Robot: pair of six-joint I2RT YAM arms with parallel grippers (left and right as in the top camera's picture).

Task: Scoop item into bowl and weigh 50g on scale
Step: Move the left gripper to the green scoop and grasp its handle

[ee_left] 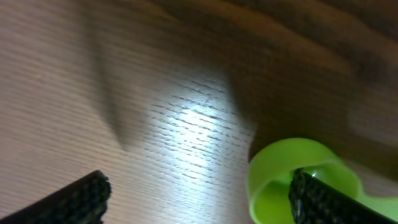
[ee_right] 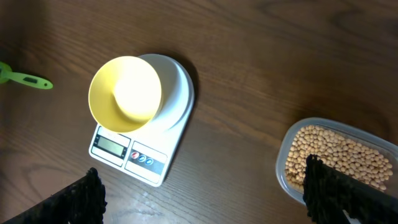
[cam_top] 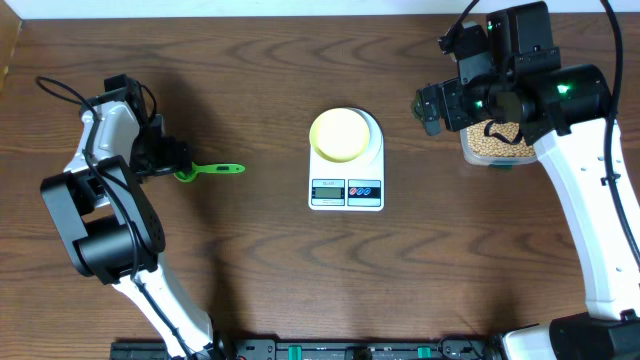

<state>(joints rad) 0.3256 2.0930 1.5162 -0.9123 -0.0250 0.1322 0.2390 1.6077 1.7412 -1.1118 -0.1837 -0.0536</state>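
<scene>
The pale yellow bowl [cam_top: 338, 134] stands empty on the white scale [cam_top: 346, 190] at the table's middle; both show in the right wrist view, bowl [ee_right: 124, 93] and scale [ee_right: 149, 163]. The tan beans [cam_top: 495, 142] fill a clear tub [ee_right: 283, 163] at the right, also seen in the right wrist view [ee_right: 339, 152]. A green scoop [cam_top: 208, 170] lies on the table at the left. My left gripper [cam_top: 165, 158] is open low at the scoop's cup [ee_left: 280, 177], with one finger inside the cup [ee_left: 199, 202]. My right gripper [cam_top: 440, 105] is open and empty, above the table between scale and tub [ee_right: 205, 199].
The scoop's handle [ee_right: 28, 79] points toward the scale. The right arm's body overhangs part of the tub. Bare wooden table [cam_top: 270, 260] lies in front of the scale.
</scene>
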